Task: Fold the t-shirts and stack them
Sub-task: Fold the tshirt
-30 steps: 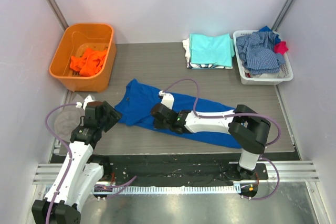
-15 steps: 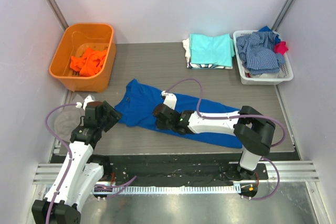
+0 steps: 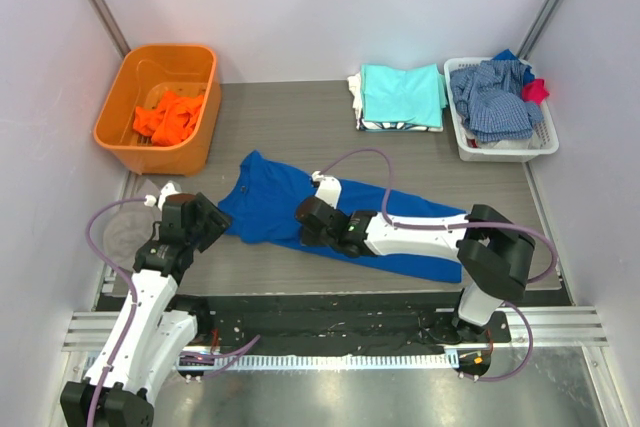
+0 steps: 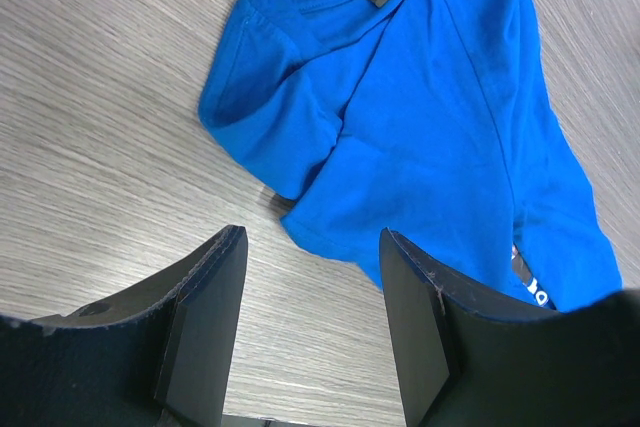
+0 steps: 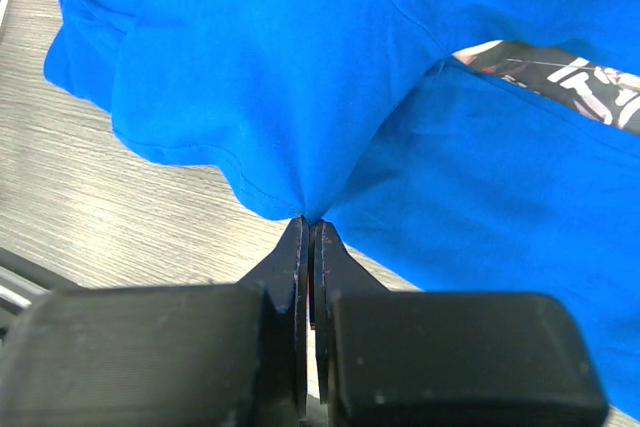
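A royal blue t-shirt [image 3: 265, 197] lies spread slantwise across the middle of the table, its chest print [image 5: 560, 72] partly showing in a fold. My right gripper [image 3: 308, 215] is shut on the shirt's near edge [image 5: 300, 202], bunching the cloth at the fingertips. My left gripper [image 3: 207, 219] stands open just left of the shirt's sleeve [image 4: 270, 117], low over bare table, holding nothing. A folded aqua t-shirt [image 3: 402, 95] tops a stack at the back, with white [image 3: 355, 87] under it. An orange t-shirt [image 3: 168, 117] lies crumpled in the tub.
An orange tub [image 3: 160, 52] stands at the back left. A white basket [image 3: 500, 152] at the back right holds a blue-and-white checked garment [image 3: 495, 97] and a small red cloth [image 3: 537, 89]. Walls close in both sides.
My right gripper has slid a little to the right with the shirt's edge pinched in it, and its elbow has swung right. The left arm has not moved.
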Motion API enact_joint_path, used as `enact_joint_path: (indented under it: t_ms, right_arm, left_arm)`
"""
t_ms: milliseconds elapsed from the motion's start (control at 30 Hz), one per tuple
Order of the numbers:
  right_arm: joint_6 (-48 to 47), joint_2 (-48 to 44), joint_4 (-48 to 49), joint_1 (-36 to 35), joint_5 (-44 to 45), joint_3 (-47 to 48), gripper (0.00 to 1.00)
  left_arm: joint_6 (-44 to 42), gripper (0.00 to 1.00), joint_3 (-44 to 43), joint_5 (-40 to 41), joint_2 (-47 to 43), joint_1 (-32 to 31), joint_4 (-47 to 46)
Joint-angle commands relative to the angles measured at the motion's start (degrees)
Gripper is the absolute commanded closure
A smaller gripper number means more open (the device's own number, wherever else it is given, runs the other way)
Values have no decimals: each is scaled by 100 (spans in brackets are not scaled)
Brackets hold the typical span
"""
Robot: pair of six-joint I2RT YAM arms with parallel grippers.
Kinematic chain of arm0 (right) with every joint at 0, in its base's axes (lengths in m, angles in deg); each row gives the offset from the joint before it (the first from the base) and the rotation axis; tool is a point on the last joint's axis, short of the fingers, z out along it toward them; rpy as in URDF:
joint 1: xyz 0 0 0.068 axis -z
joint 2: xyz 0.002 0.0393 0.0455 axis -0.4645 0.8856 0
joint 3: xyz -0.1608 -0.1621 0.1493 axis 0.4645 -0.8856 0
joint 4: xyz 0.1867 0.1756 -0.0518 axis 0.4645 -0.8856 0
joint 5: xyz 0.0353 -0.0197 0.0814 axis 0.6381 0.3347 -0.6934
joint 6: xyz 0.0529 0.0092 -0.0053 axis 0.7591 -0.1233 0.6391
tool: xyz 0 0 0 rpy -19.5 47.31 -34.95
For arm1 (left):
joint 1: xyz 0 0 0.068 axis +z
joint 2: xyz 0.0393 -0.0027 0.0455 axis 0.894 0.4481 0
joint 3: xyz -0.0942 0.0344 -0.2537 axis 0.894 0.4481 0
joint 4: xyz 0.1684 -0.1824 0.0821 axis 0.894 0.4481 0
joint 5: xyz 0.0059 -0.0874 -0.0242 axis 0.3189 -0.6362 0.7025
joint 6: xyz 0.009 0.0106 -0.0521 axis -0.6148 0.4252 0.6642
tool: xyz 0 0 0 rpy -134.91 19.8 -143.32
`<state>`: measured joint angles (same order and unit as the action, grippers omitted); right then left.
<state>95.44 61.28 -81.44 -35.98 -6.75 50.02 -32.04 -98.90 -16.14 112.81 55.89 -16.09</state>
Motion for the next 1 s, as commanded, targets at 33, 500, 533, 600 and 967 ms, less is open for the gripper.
enact_joint_path:
  t_ms: [33,500,533,600,967]
  right_arm:
    - [5,-238,-57,-50,228,-84,99]
    - [-1786,-160,-390,81,737,872,51]
    - [-2249,6,-373,134,641,1161,50]
    - [-2744,218,-347,388,344,1531,48]
    - [-5592,3011,-1822,1531,-3006,5151,45]
  left_arm:
    - [59,40,-15,10,-88,-7,-7]
    - [59,40,11,45,-106,2,19]
    - [59,40,11,45,-106,-7,19]
    - [59,40,20,45,-115,2,19]
    - [94,41,178,-60,-27,2,-112]
